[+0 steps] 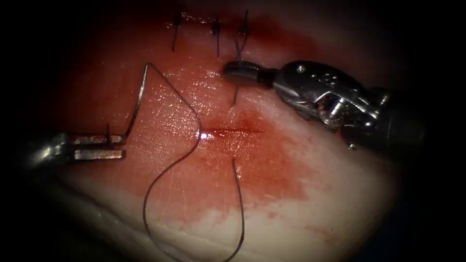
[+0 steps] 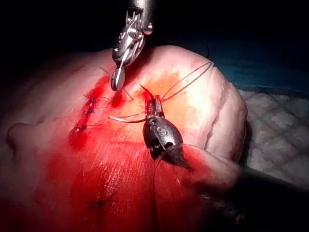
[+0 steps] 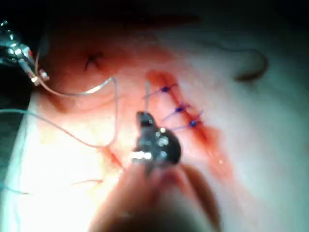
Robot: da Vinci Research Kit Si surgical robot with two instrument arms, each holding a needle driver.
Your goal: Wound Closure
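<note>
**Left tool holds needle clear of the cut**

The left arm's steel tool [image 1: 114, 145] grips the thin curved needle [image 1: 139, 99] at its end, free above the red-stained tissue [image 1: 340, 204], left of the short cut [image 1: 233, 131]. Dark thread [image 1: 167, 170] loops across. The right tool [image 1: 242, 72] hovers, fingers closed, holding the short thread tail, beside 3 dark stitches [image 1: 215, 28].

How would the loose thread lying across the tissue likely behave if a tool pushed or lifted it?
Probably floppy: the thread lies in slack curves. Likely very light, being so thin. It may cling, since the tissue glistens with red fluid.
</note>
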